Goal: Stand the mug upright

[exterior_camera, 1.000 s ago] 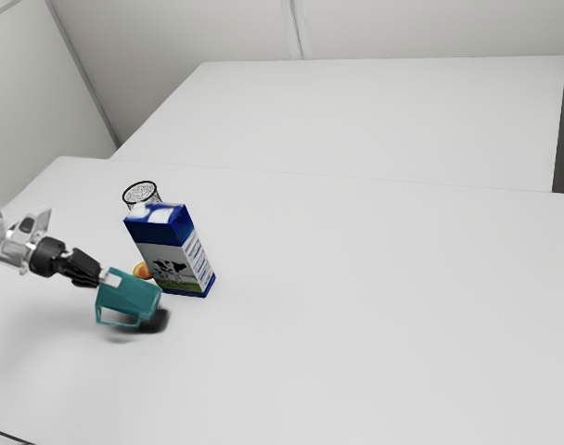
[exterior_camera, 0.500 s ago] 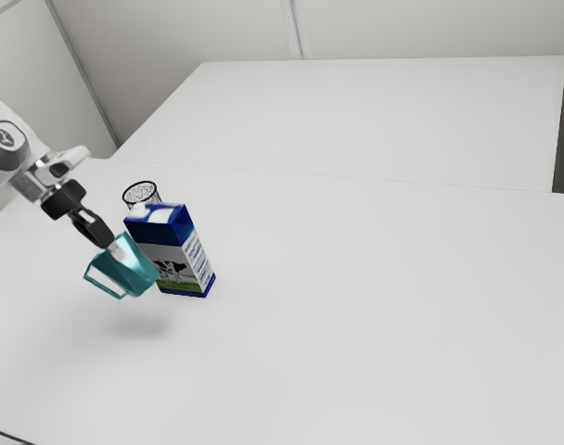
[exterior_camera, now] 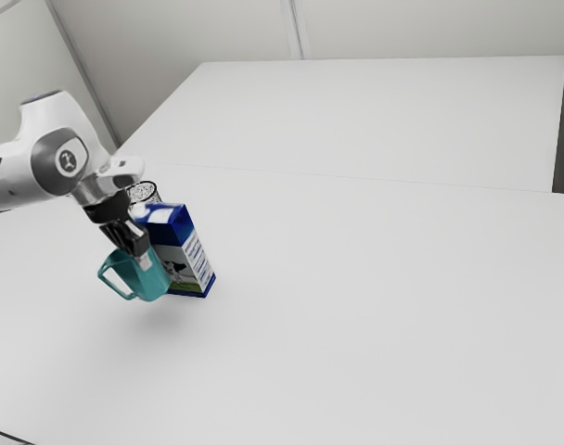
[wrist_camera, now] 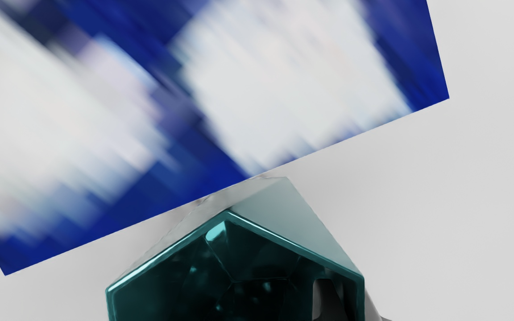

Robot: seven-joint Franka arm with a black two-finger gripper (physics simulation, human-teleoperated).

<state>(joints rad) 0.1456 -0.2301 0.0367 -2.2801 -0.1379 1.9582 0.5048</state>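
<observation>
Gripper (exterior_camera: pixel 138 250) is closed on the mug (exterior_camera: pixel 149 280) and has it up off the worktop (exterior_camera: pixel 356 306). In the ext. view the mug is between 8 and 9 o'clock of center, w/ my arm (exterior_camera: pixel 41 167) coming in from betw. 9 and 10 o'clock. The pale pad (exterior_camera: pixel 145 262) of one finger is on the mug's outer wall; in the wrist view, a dark finger shape (wrist_camera: pixel 330 307) shows inside the six-sided rim (wrist_camera: pixel 163 252), so the wall is pinched betw. the two.

Mug's tilted, not quite upright: mouth twd. 11 o'clock, base twd. 5, handle (exterior_camera: pixel 115 288) out at approx. 9. Its soft shadow (exterior_camera: pixel 166 320) is on the worktop, betw. 5 and 6 o'clock from it, apart from the base.

Carton (exterior_camera: pixel 194 260) (blue/white, cow pic on its front) stands upright betw. 1 and 2 o'clock of the mug, v. near; the mug covers part of that front. Can't tell if they touch. A black-rimmed cup (exterior_camera: pixel 145 190) is at abt. 12 o'clock of the mug, beyond the carton, partly hidden.
</observation>
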